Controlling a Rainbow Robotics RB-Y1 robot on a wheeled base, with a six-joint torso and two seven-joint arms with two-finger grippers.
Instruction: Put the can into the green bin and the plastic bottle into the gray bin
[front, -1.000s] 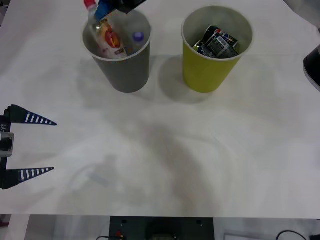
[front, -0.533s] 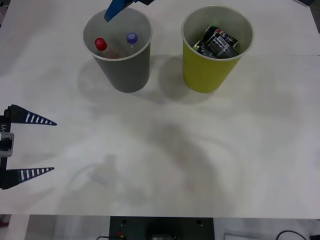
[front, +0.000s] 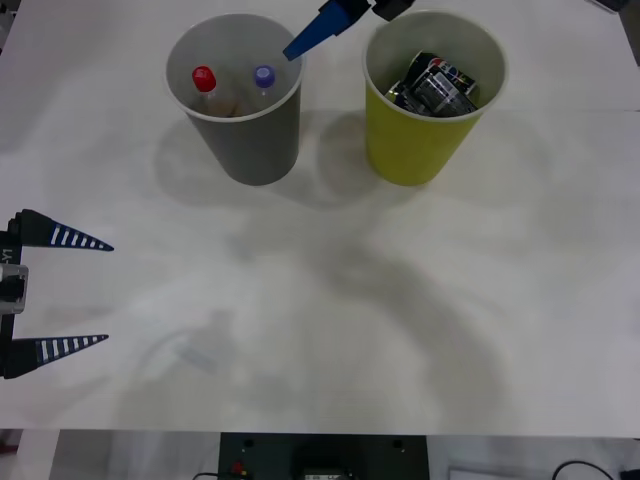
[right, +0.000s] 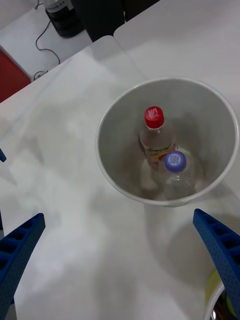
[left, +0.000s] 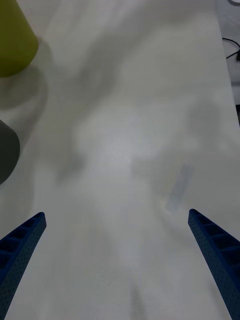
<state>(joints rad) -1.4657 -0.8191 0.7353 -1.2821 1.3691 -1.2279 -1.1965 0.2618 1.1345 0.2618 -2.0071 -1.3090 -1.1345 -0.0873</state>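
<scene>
Bottle (front: 205, 84) stands in gray bin (front: 250, 140); can (front: 436, 84) in green bin (front: 415, 145). Both grippers, right (right: 120, 260) and left (front: 60, 290), are apart and empty. Task looks complete.

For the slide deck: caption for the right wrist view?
Plastic bottle upright in the gray bin, right gripper open above.

A white table (front: 320, 300) fills the scene, with a black device (right: 62, 17) and cables on the floor beyond.
</scene>
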